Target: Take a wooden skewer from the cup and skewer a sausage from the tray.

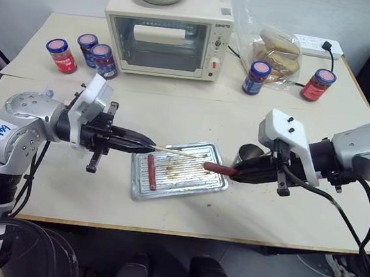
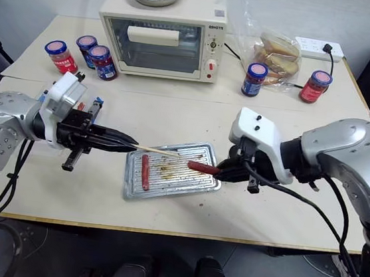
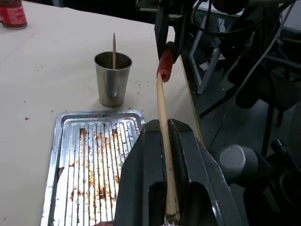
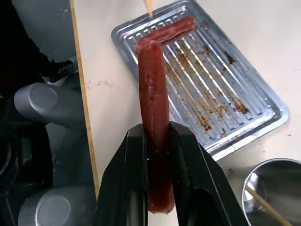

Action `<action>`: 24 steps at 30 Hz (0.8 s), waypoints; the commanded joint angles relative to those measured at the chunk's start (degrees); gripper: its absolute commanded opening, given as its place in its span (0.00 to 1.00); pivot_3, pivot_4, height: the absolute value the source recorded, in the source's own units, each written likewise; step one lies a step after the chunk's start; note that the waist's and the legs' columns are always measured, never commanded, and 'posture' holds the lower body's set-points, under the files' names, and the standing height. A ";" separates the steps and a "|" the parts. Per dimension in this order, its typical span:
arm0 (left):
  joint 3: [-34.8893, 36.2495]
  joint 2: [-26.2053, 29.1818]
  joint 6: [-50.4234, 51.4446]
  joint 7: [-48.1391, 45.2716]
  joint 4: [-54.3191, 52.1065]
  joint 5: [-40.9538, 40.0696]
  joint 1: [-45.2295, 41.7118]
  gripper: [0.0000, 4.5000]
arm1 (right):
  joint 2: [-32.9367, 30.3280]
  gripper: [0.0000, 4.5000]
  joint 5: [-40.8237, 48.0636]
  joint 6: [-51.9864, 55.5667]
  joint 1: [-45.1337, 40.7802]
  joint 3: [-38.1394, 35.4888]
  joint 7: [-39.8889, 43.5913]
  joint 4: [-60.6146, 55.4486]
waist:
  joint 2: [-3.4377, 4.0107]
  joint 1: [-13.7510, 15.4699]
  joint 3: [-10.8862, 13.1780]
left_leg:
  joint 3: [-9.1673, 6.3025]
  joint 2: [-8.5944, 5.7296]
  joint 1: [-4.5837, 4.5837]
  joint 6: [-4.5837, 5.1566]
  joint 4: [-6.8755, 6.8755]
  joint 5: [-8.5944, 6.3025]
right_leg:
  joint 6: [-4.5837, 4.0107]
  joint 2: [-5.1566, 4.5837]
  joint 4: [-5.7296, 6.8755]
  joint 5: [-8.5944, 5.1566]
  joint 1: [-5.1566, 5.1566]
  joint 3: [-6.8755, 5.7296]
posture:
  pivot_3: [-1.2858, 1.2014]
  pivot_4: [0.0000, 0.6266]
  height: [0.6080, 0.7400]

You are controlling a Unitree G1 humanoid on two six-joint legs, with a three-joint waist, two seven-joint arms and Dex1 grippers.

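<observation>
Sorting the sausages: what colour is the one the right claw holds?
Dark reddish-brown; the sausage shows best in the right wrist view, clamped in the right claw.

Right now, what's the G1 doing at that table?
It's skewering a sausage. The left end effector is shut on the wooden skewer, aimed across the tray. The right end effector holds the sausage above the tray, end toward the skewer's tip, which is still short of it. A second sausage lies on the tray; another skewer stands in the cup.

Ridged shiny metal tray (image 4: 263, 117), pale wooden skewer (image 3: 162, 113), smooth glossy sausage (image 4: 153, 94), steel cup (image 3: 113, 77)
</observation>
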 commanded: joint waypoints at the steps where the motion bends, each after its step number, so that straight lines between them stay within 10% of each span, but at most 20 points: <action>1: 1.05 0.15 -0.54 -0.21 -2.18 -0.32 0.49 0.00 | -1.00 0.08 1.47 -0.50 -0.44 -1.66 -0.80 -0.69 | 0.00 0.01 0.00 | 0.00 0.00 0.00 0.00 0.00 0.00 | 0.00 0.00 0.00 0.00 0.00 0.00 | 0.52 0.24 1.00; 24: -0.77 -3.29 -0.49 1.50 -2.91 0.54 -0.73 0.00 | 0.98 0.08 7.08 0.80 -2.62 -1.54 -5.49 -0.12 | 0.00 0.06 0.00 | 0.00 0.00 0.00 0.00 0.02 0.00 | 0.00 -0.01 0.00 0.00 0.01 -0.01 | 0.52 0.24 1.00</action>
